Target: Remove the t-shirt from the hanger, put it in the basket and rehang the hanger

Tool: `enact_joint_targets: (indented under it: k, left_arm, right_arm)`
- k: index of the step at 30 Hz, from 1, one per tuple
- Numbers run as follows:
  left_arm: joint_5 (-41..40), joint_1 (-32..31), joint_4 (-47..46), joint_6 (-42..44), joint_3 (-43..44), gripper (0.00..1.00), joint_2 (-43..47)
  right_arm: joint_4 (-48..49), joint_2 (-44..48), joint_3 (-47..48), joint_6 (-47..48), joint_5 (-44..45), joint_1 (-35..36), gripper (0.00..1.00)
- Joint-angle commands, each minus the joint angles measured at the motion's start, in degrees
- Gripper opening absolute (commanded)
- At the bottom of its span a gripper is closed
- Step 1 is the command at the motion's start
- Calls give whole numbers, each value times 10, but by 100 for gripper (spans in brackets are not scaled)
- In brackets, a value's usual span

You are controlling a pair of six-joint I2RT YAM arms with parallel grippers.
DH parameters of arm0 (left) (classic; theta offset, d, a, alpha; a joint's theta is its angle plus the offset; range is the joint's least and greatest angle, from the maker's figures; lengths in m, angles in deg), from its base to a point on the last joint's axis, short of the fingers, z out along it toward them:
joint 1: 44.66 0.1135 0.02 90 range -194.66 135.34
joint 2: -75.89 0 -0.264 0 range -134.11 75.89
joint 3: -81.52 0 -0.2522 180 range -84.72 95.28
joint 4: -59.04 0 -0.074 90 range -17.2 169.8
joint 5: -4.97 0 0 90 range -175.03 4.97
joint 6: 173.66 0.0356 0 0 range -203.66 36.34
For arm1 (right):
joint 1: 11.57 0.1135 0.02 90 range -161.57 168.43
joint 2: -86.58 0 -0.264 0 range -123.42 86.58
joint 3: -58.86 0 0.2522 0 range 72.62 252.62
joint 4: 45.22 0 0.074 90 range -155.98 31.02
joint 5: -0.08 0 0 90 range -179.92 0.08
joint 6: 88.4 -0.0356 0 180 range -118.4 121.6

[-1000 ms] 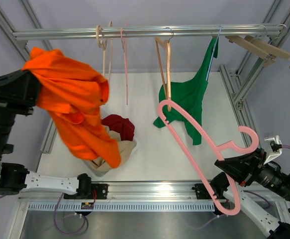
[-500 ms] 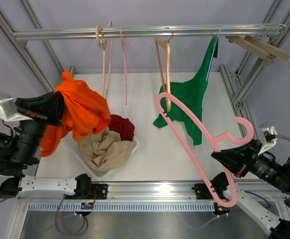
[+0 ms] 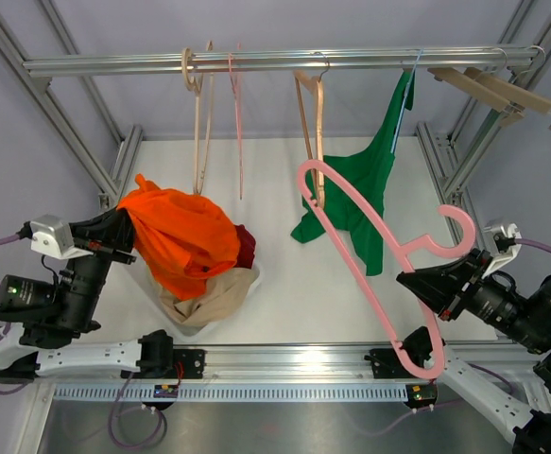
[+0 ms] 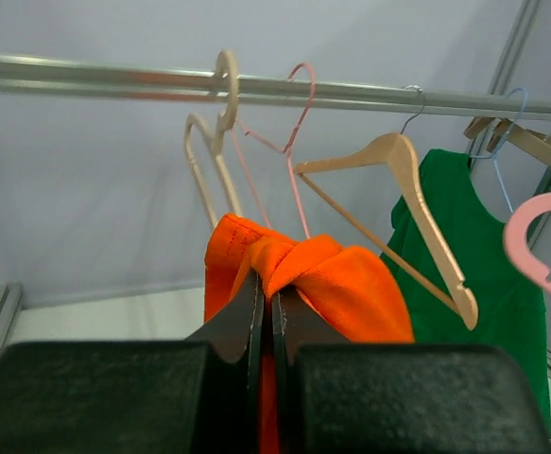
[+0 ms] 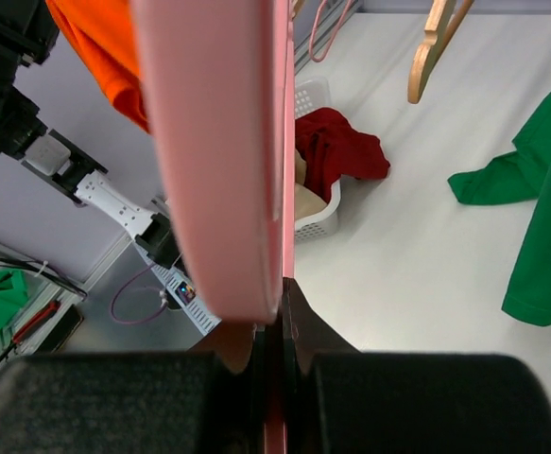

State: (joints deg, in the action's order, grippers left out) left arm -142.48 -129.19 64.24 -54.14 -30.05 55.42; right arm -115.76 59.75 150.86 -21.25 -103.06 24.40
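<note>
My left gripper (image 3: 124,230) is shut on the orange t-shirt (image 3: 182,238), which hangs bunched over the white basket (image 3: 245,280) at the left of the table. In the left wrist view the orange cloth (image 4: 322,276) is pinched between my left gripper's (image 4: 266,295) closed jaws. My right gripper (image 3: 415,281) is shut on the bare pink hanger (image 3: 365,270) and holds it tilted above the table's front right. The right wrist view shows the pink hanger (image 5: 220,142) clamped in my right gripper (image 5: 277,317).
The basket holds red (image 3: 245,244) and beige clothes (image 3: 209,298). A green t-shirt (image 3: 365,180) hangs on the metal rail (image 3: 284,61), with several empty wooden (image 3: 311,118) and pink hangers (image 3: 234,104) beside it. Frame posts stand at both sides.
My left gripper has swung down and toward the basket, carrying the orange t-shirt from high at the left to just over the basket. The right gripper has shifted the pink hanger slightly.
</note>
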Motion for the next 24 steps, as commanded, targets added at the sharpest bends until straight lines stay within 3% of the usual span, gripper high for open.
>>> enact_joint_targets:
  k: [1, 5, 9, 16, 17, 18, 19, 20, 24]
  left_arm:
    - [-66, -2, 17, -54, -39, 0, 81]
    - [-123, -1, 176, -186, -56, 0, 123]
    - [-193, -1, 313, -313, -36, 0, 133]
    - [-281, -1, 366, -350, -59, 0, 106]
    - [-291, -1, 418, -371, -52, 0, 96]
    - [-295, -1, 465, -411, -41, 0, 85]
    - [-298, -1, 523, -508, -30, 0, 63]
    - [-302, -1, 622, -551, -15, 0, 53]
    - [-261, -1, 653, -598, -39, 0, 8]
  right_arm:
    - [21, -30, 31, 24, 34, 2, 0]
    - [18, -72, 63, 41, 66, 2, 0]
    - [-8, -112, 107, 63, 164, 2, 0]
    - [-30, -158, 114, 76, 272, 2, 0]
    - [-27, -163, 112, 77, 280, 2, 0]
    - [-23, -168, 107, 82, 285, 2, 0]
    - [-11, -179, 104, 83, 290, 2, 0]
    - [-4, -185, 101, 83, 298, 2, 0]
    - [44, -240, 90, 102, 328, 2, 0]
